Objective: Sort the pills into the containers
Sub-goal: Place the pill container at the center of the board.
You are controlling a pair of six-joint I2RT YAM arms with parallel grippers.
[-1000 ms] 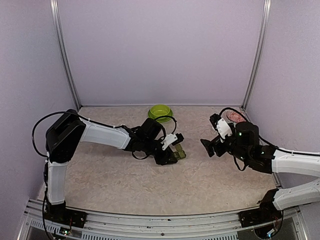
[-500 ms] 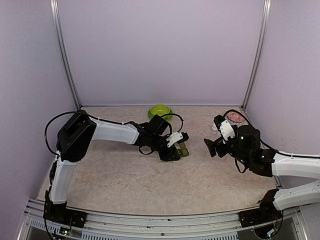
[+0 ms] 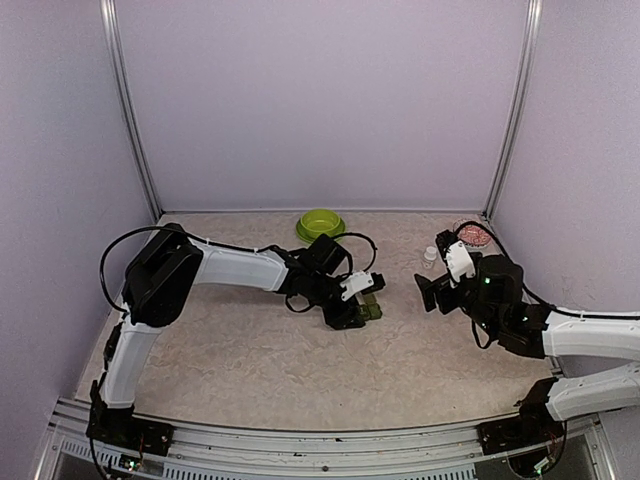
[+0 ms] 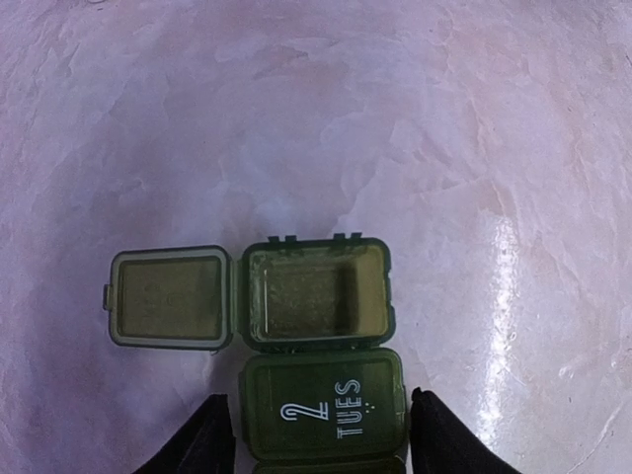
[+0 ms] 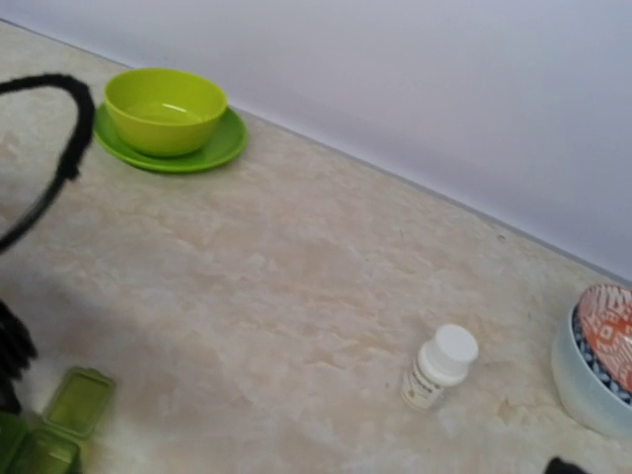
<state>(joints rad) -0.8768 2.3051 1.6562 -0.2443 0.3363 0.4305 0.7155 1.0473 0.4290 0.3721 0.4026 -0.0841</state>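
Loosening around the pill box [image 4: 324,410] after sliding it toward the counter's [image 3: 250,370] middle, left hand [image 3: 362,306] fingers [image 4: 207,444] parted; end compartment [image 4: 314,296] open and bare, ready for filling. Right hand [image 3: 425,292] spread, empty.

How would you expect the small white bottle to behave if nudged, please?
The bottle stands upright on a narrow base, so a push near its cap would probably tip it. Being round, it may then roll across the smooth table.
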